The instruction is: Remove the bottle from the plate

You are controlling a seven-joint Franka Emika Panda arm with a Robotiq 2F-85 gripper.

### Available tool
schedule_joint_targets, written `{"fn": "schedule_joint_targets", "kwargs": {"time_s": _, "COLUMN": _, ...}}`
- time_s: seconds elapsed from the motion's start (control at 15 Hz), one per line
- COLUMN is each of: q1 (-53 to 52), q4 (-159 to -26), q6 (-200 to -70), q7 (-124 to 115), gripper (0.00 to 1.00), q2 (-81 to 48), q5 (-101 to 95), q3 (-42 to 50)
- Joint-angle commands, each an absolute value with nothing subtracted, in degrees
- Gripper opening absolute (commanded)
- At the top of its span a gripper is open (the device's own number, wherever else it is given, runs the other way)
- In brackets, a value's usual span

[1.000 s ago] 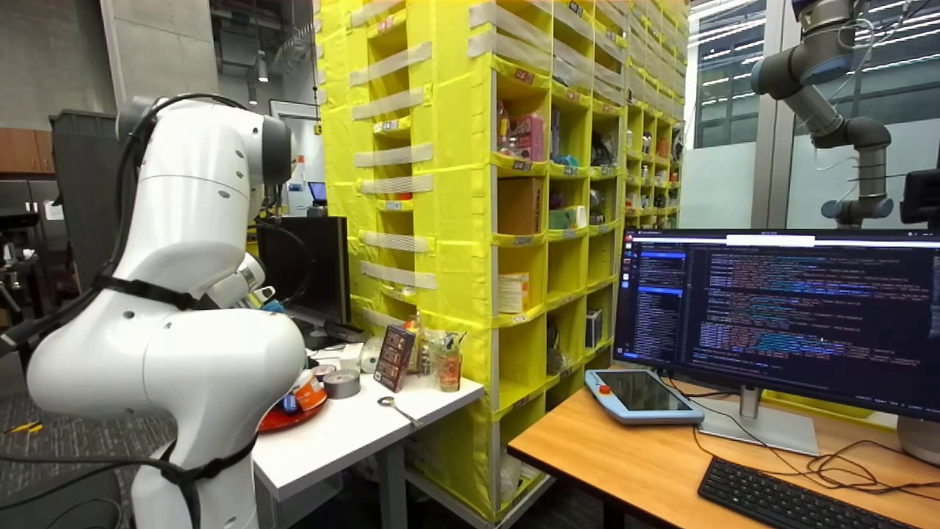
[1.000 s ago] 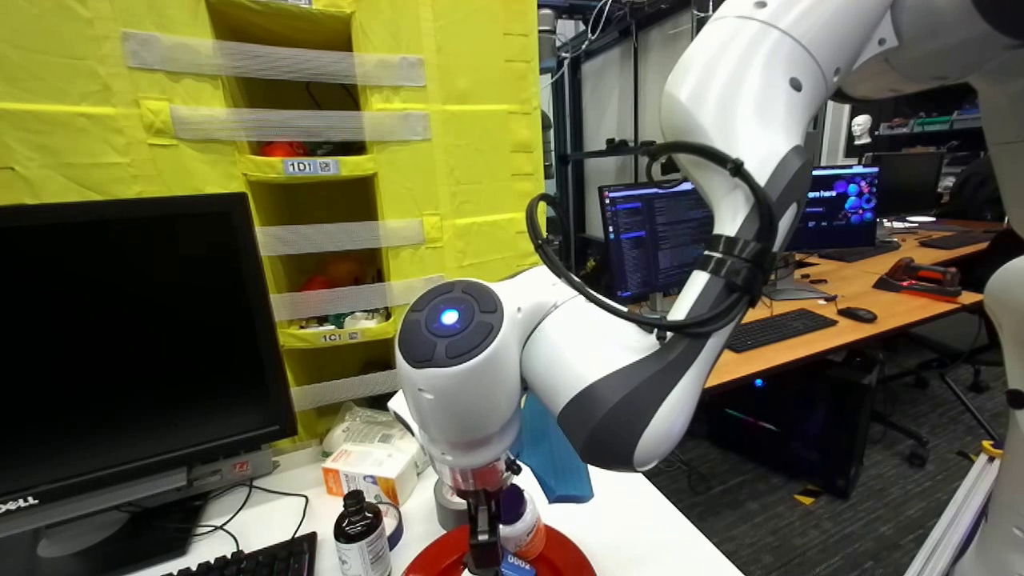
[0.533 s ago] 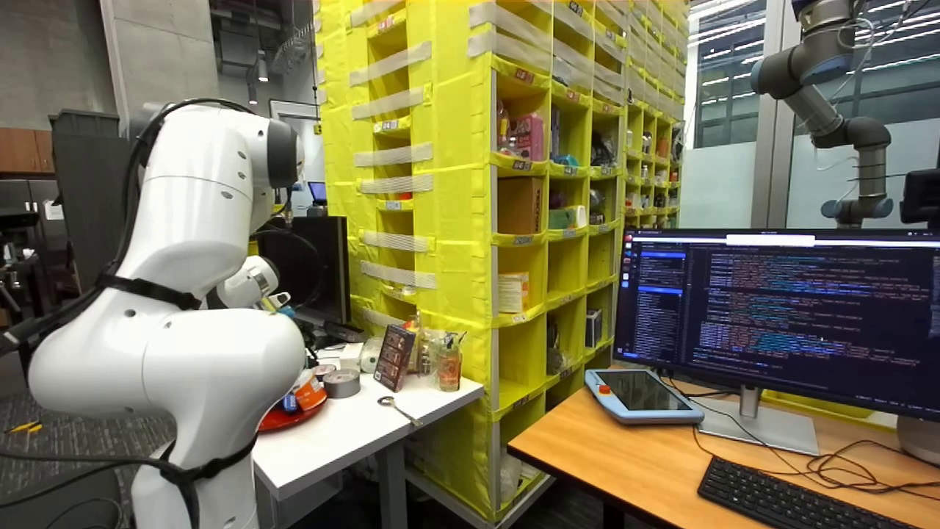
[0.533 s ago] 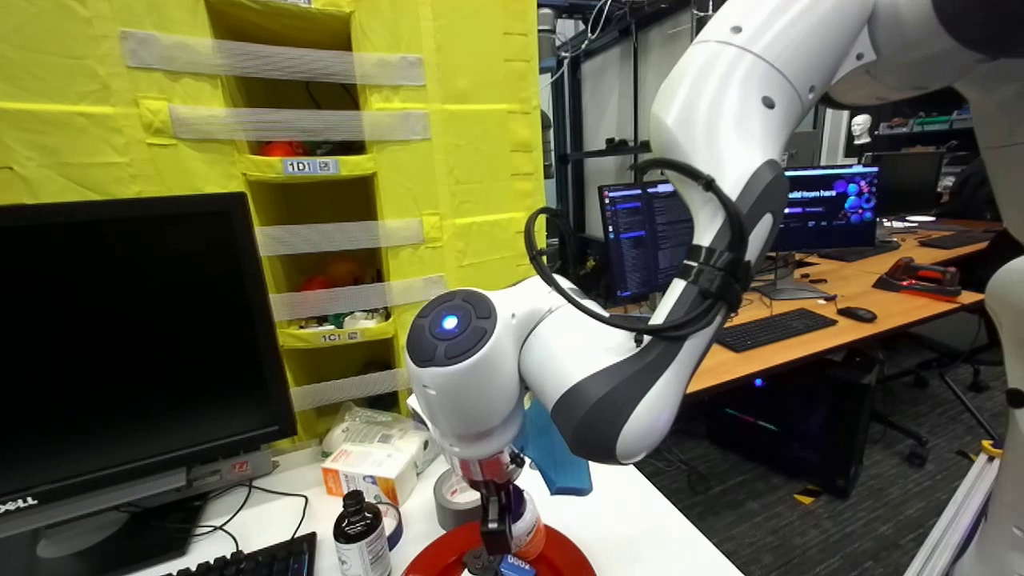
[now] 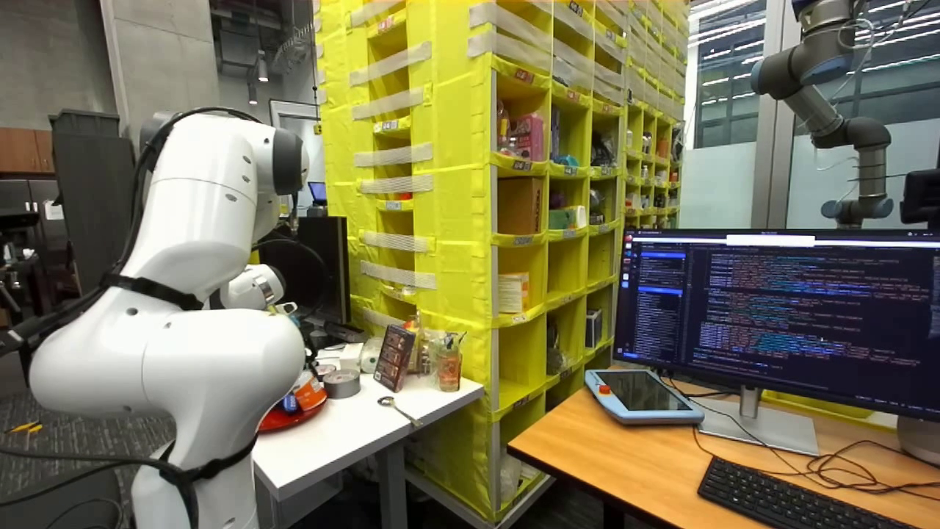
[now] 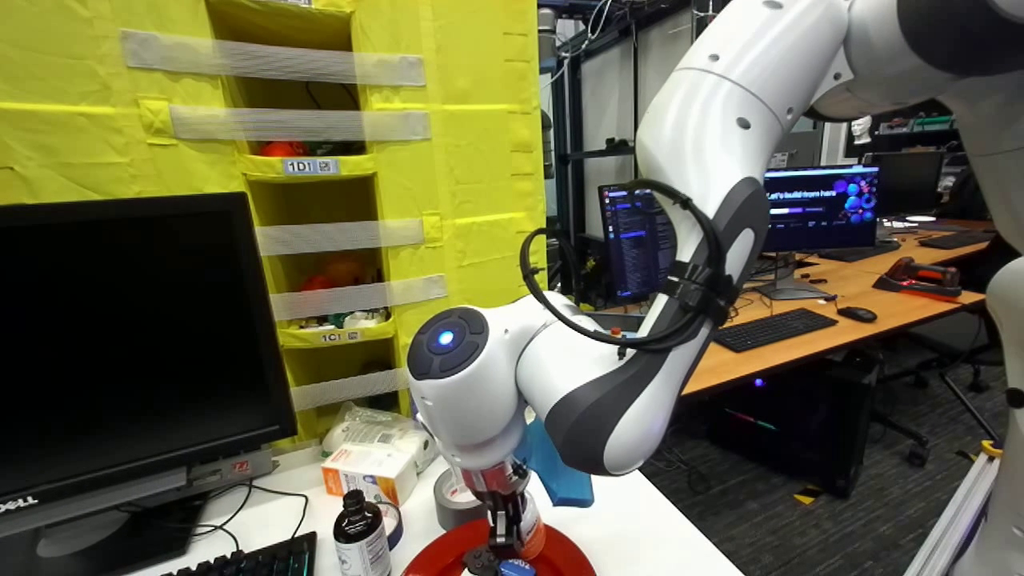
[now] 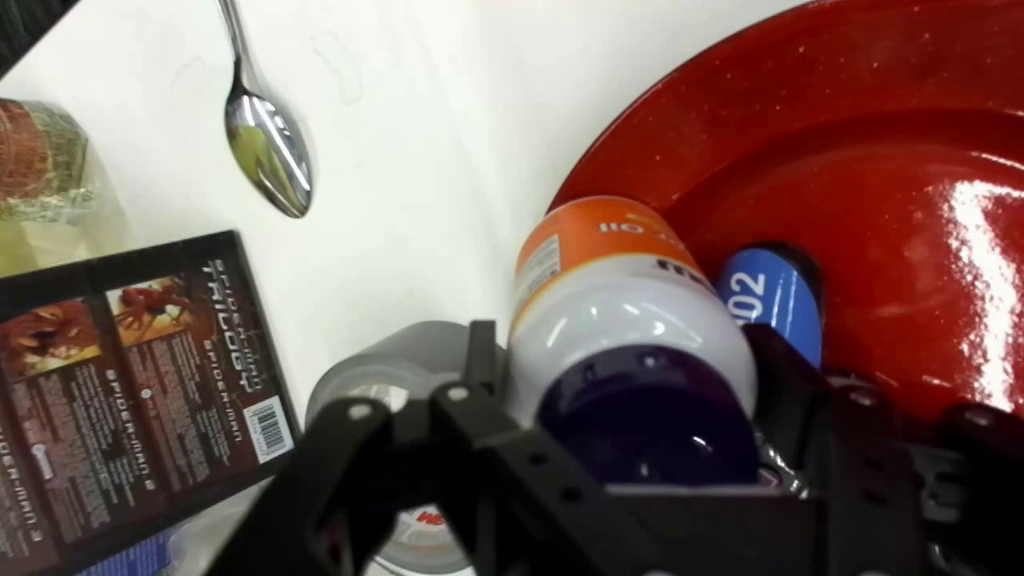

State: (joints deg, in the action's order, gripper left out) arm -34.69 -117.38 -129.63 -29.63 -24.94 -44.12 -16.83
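Observation:
A white bottle with an orange label and dark purple cap (image 7: pixel 608 288) stands on the rim side of the red plate (image 7: pixel 800 88). It also shows in both exterior views (image 5: pixel 311 393) (image 6: pixel 533 534), with the plate (image 6: pixel 444 554) under it. My gripper (image 7: pixel 624 344) is over the cap, one finger on each side of the bottle. The left finger shows a thin gap to the bottle; the right finger looks very near or touching. In an exterior view the gripper (image 6: pixel 506 540) points down beside the bottle and partly hides it.
A blue item marked 02 (image 7: pixel 772 300) lies on the plate against the bottle, near the right finger. A grey tape roll (image 7: pixel 360 368) stands close to the left finger. A spoon (image 7: pixel 268 152), a DVD case (image 7: pixel 136 392) and a brown bottle (image 6: pixel 362 536) are on the table.
The arm has moved down and towards the bottle, and the gripper has come from beside it to over it. The bottle and plate have not visibly moved.

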Motion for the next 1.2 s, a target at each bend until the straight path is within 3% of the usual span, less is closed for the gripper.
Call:
{"fn": "schedule_joint_targets", "kwargs": {"time_s": 0.0, "q1": -35.2, "q4": -116.2, "q6": -129.5, "q7": -28.1, "gripper": 0.45, "q2": -25.5, "q5": -43.0, "q3": -16.3}}
{"fn": "schedule_joint_targets", "kwargs": {"time_s": 1.13, "q1": -35.3, "q4": -120.4, "q6": -134.5, "q7": -47.9, "gripper": 0.44, "q2": -13.8, "q5": -49.2, "q3": -15.5}}
